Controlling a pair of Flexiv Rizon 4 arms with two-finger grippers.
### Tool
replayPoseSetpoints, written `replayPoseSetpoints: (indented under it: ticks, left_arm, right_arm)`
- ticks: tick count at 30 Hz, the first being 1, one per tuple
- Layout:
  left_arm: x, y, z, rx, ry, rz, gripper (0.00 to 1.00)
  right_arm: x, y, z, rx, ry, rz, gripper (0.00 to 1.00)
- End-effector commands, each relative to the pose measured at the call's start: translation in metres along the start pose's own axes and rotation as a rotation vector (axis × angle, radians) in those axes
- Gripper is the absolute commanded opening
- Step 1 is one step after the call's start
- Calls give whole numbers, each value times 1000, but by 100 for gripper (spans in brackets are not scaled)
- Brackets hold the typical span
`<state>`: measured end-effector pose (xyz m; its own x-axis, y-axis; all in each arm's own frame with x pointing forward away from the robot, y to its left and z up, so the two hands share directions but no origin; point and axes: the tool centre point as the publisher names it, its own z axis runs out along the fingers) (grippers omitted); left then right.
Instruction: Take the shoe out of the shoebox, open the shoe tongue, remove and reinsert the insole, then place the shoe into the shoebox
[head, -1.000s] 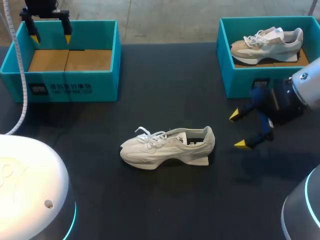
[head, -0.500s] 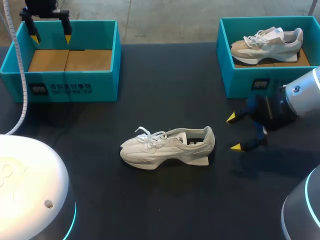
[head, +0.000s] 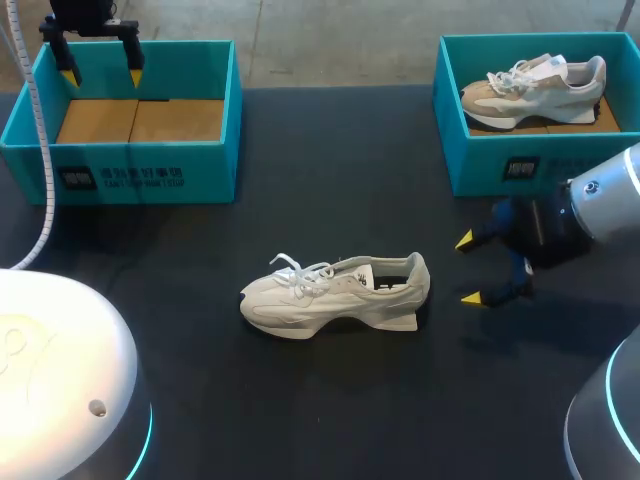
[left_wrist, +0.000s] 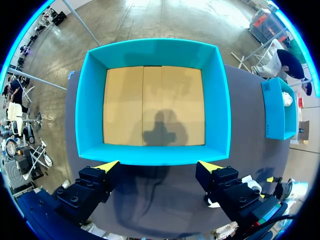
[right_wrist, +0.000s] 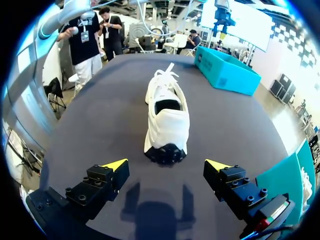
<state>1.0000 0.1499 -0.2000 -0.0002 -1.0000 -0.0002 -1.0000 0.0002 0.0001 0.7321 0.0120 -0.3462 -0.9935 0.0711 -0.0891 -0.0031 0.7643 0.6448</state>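
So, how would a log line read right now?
shoe: on table | right gripper: open, facing its heel | left gripper: open, above empty shoebox

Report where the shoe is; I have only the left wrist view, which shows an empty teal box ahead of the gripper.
Observer: The white shoe stands upright on the table, toe toward the left arm's side.
Operator: Give me the right gripper.
Observer: The right gripper is open, beside the shoe's heel, not touching it.
Operator: Check the far box.
Observer: The right shoebox holds a second shoe.
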Motion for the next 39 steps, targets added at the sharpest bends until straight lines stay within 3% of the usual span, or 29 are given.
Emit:
replayPoseSetpoints:
  ticks: [1, 9, 13, 27, 39]
  left_arm:
    - [0, 0, 0, 0, 0, 0, 100]
    - [0, 0, 0, 0, 0, 0, 100]
    - [0, 0, 0, 0, 0, 0, 100]
    - [0, 0, 0, 0, 0, 0, 100]
    - [0, 0, 0, 0, 0, 0, 100]
  right_arm:
    - [1, 0, 0, 1, -1, -1, 100]
    - [1, 0, 0, 1, -1, -1, 100]
    - [-2, -2, 4, -49, 10, 20, 100]
    - [-10, -14, 19, -91, 50, 58, 100]
    - [-12, -4, 42, -125, 48, 64, 100]
